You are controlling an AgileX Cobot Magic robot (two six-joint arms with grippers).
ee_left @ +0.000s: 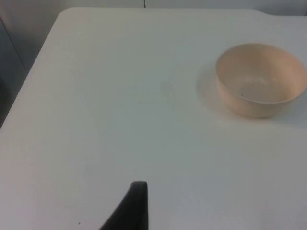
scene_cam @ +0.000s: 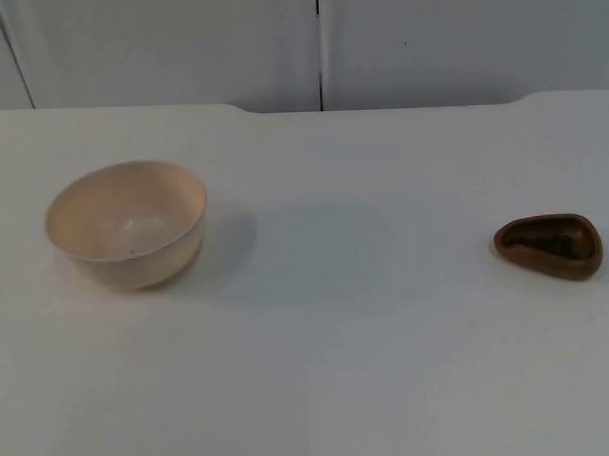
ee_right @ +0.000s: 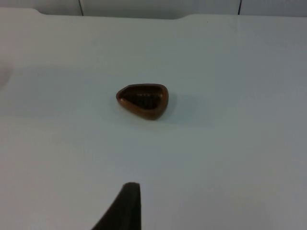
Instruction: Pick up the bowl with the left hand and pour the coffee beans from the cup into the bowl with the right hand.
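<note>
A cream bowl stands upright and empty on the left side of the white table. A small brown teardrop-shaped cup with dark coffee beans inside sits at the right side. My left gripper hovers over bare table, well short of the bowl and off to its side. My right gripper is held back over the table, some distance from the cup. Neither gripper touches anything.
The white table ends at a grey partition wall behind both objects. In the left wrist view the table's side edge drops off on the left, away from the bowl. Bowl and cup stand far apart.
</note>
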